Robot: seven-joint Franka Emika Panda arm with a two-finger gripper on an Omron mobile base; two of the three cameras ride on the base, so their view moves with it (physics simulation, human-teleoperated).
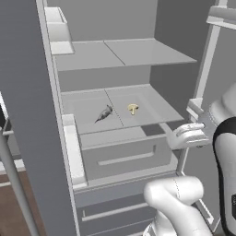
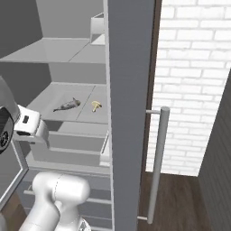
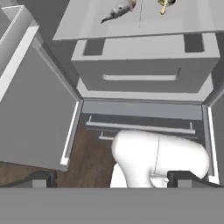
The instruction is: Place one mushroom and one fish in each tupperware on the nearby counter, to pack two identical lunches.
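A small grey-green fish [image 1: 104, 113] lies on the middle shelf of an open fridge, and a tan mushroom [image 1: 132, 109] stands just to its right, a short gap between them. The right base view shows the same fish [image 2: 67, 105] and mushroom [image 2: 96, 105]; the hand view has the fish [image 3: 119, 9] and mushroom [image 3: 165, 4] at its top edge. My gripper [image 1: 174, 138] hangs in front of the fridge, lower than that shelf and to its right. It is open and holds nothing, with its fingertips [image 3: 41, 179] far apart. The tupperware and the counter are out of view.
Below the shelf sits a grey drawer [image 1: 124, 154] with a slot handle. The left fridge door [image 1: 73, 152] with its bins stands open. The other door [image 2: 128, 90], with a long bar handle [image 2: 158, 162], blocks the right side. Beyond it are a brick wall [image 2: 194, 67] and wooden floor.
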